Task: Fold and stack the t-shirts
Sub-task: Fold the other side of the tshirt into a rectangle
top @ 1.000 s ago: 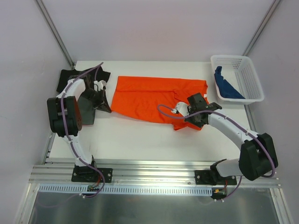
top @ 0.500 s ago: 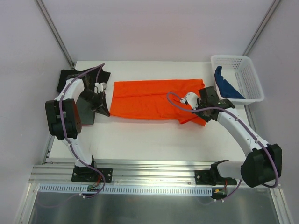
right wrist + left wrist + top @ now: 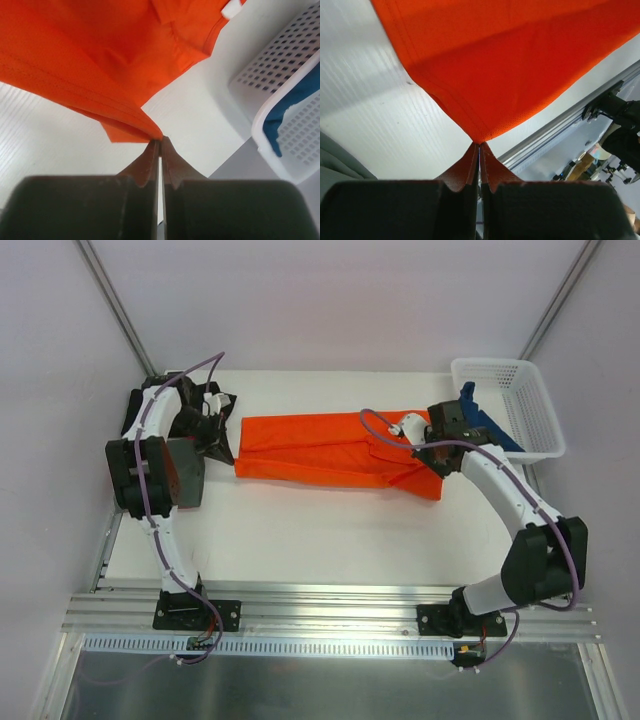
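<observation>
The bright orange-red t-shirt [image 3: 330, 448] lies stretched across the middle of the table, partly folded lengthwise. My left gripper [image 3: 218, 430] is shut on its left edge; the left wrist view shows the orange cloth [image 3: 510, 60] pinched at my fingertips [image 3: 479, 145]. My right gripper [image 3: 432, 438] is shut on the shirt's right end; the right wrist view shows the folded layers [image 3: 100, 60] held at my gripper [image 3: 159, 141]. A dark grey t-shirt [image 3: 182, 475] and a black one [image 3: 140, 405] lie under the left arm. A blue t-shirt [image 3: 488, 425] sits in the basket.
A white plastic mesh basket [image 3: 535, 390] stands at the back right corner, also in the right wrist view [image 3: 280, 75]. The table's metal front rail [image 3: 320, 600] runs along the near edge. Slanted frame poles stand behind both back corners.
Both grippers moved toward the back of the table, carrying the shirt's near edge over itself. The orange shirt became a narrower folded band.
</observation>
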Controlling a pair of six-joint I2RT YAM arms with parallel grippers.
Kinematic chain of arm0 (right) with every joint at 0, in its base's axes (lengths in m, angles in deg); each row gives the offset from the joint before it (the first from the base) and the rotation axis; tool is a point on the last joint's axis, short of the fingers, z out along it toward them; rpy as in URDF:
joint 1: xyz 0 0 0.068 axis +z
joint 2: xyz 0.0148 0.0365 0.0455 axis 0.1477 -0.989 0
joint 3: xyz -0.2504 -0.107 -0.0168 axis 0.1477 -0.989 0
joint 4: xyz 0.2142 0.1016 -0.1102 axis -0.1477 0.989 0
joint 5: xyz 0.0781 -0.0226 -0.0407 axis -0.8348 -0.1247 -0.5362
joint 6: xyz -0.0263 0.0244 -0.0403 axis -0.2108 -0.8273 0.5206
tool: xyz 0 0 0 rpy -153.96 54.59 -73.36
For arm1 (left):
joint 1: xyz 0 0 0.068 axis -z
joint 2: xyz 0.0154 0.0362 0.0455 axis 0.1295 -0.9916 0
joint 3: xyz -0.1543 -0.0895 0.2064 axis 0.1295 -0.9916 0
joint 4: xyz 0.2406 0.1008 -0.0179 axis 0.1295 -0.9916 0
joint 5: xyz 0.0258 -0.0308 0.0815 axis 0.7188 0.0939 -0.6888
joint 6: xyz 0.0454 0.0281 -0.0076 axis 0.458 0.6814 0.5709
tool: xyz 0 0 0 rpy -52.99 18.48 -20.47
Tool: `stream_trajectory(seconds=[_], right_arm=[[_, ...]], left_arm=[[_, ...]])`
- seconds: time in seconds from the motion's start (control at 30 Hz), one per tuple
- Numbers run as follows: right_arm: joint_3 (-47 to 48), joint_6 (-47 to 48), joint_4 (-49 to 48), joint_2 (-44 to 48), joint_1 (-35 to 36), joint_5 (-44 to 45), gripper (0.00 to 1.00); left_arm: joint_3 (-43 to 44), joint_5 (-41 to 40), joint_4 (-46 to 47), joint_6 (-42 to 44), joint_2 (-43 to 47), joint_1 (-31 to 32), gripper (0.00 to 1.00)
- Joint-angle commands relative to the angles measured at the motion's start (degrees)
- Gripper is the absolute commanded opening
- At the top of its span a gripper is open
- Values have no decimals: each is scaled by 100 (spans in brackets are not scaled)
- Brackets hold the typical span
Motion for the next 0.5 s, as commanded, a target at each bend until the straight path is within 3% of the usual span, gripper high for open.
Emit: stream_trajectory(seconds=[0.0,0.47], right_arm=[[589,111,-243,-529,-80,70,1],[3173,234,-516,-3326,-151,430,1]], left_arm=[[440,120,-281,198,-382,-22,0],[1811,129,-150,146,-1876,13,0]])
